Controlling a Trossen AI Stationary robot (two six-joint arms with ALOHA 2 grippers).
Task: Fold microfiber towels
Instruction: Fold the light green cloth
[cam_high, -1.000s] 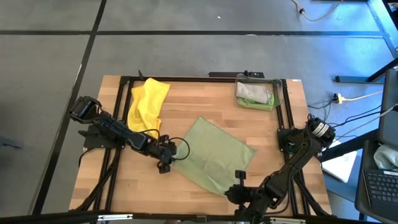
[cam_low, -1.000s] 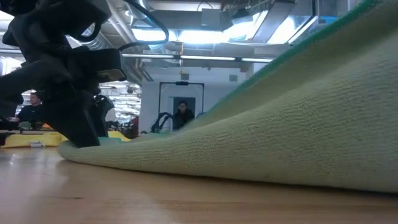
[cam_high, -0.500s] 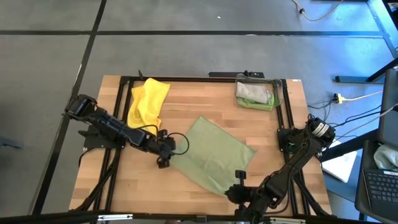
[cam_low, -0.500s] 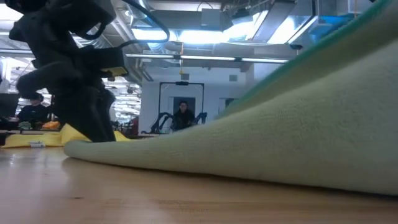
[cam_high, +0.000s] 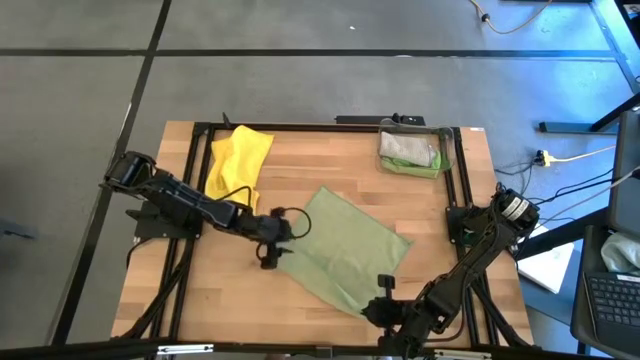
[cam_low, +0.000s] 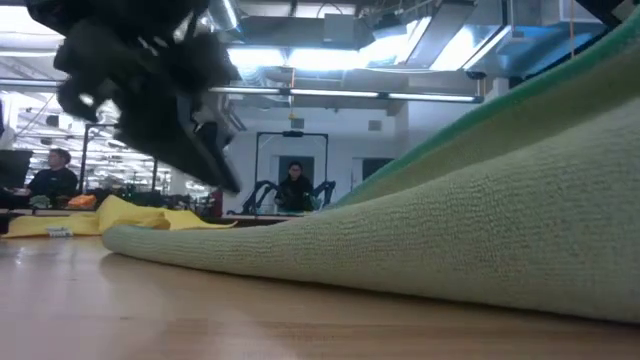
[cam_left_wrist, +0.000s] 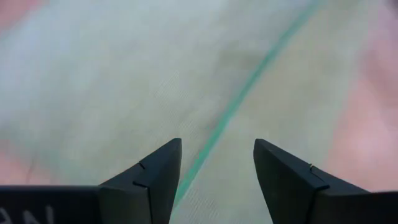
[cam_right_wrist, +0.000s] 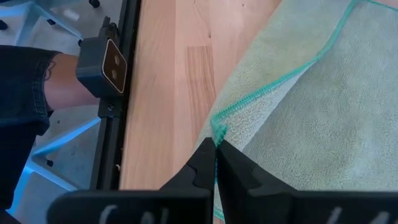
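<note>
My left pincer hangs wide at the pale olive-green towel's edge; my right pincer pinches that towel's corner near the surface front.

Right tool pinching olive towel corner

Pale olive-green towel with a teal stitched hem; bright yellow towel; grey-beige towel over bright green towel in the clear bin. Light wood-grain table, black frame; both arms black.
</note>
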